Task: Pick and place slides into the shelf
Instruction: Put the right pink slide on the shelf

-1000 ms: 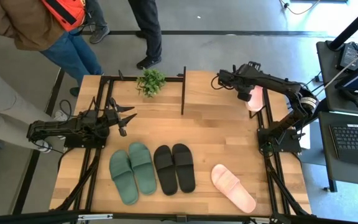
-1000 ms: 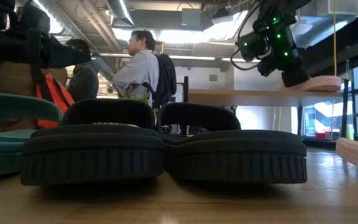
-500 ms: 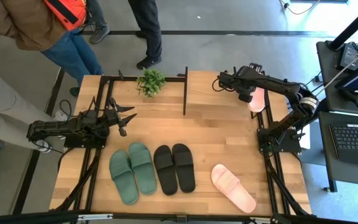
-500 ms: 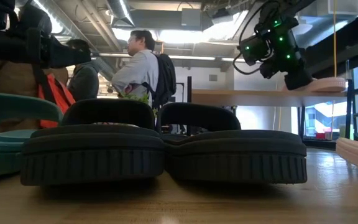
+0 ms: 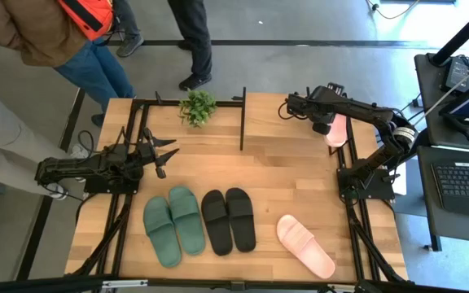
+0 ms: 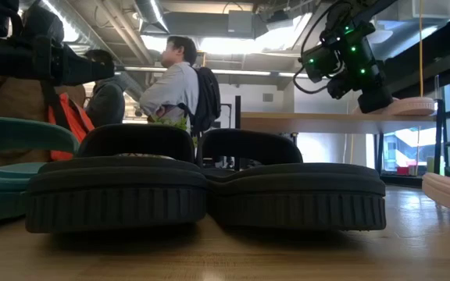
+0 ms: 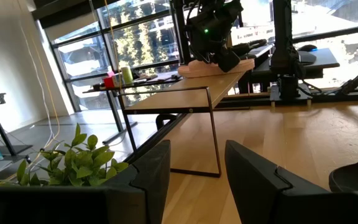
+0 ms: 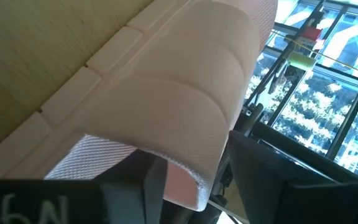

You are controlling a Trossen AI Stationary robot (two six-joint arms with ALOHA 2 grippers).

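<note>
A pale pink slide [image 5: 337, 130] lies on the right end of the light-wood shelf top [image 5: 283, 114], and my right gripper [image 5: 324, 124] is opening on it; the low view shows its sole flat on the plank [image 6: 412, 104]. The other pink slide [image 5: 305, 245] lies on its sole on the table, near right. The black pair [image 5: 228, 220] and the green pair [image 5: 173, 225] lie side by side near the table's near edge. My left gripper [image 5: 169, 155] waits open over the table's left side, pointing toward the shelf [image 7: 185, 93]. My right gripper is opening on the pink slide's wide strap, at the strap's edge [image 8: 191, 177]. One finger [image 8: 151, 183] sits under the strap and the other [image 8: 260, 180] outside it. The fingers slant down from the shelf's left side. The slide's sole rests on the shelf top.
A small green plant [image 5: 197, 107] stands at the table's far edge, left of the shelf. A thin black upright of the shelf frame [image 5: 241, 122] sits at its left end. People stand beyond the table's far left corner. Bare wood lies between the shelf and the slides.
My right gripper has begun to open on the pink slide. The slide now lies flatter on the plank.
</note>
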